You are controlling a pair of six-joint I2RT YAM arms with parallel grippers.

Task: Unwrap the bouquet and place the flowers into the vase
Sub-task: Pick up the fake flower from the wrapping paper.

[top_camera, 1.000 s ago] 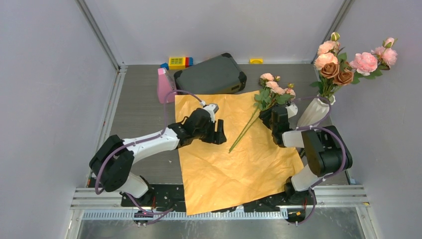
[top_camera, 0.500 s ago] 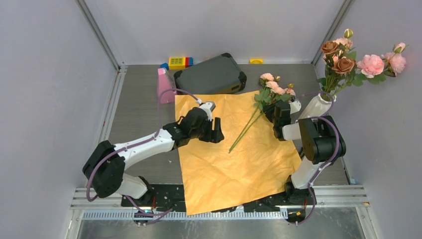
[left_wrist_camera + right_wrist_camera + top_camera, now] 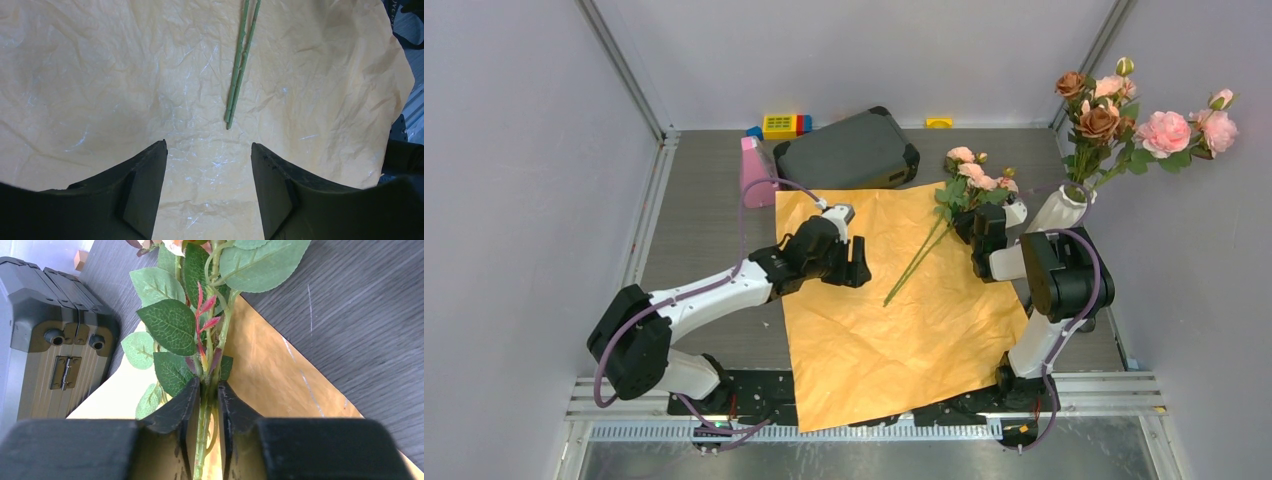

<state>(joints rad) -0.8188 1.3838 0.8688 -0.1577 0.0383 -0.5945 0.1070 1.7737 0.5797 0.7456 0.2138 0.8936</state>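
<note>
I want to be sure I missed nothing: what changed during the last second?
The right gripper closed its jaws on the stems of the loose flowers on the paper. The bunch in the vase swung to the right and farther back. The left gripper stayed open above the paper, and the loose flowers stayed lying there.

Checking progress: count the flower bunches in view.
2. One bunch stands in the vase; the second bunch lies on the orange paper, stems inside the right gripper.

Flowers (image 3: 969, 185) lie across the paper's (image 3: 894, 330) far right corner, vase (image 3: 1056, 210) to their right, case (image 3: 846, 150) behind.
</note>
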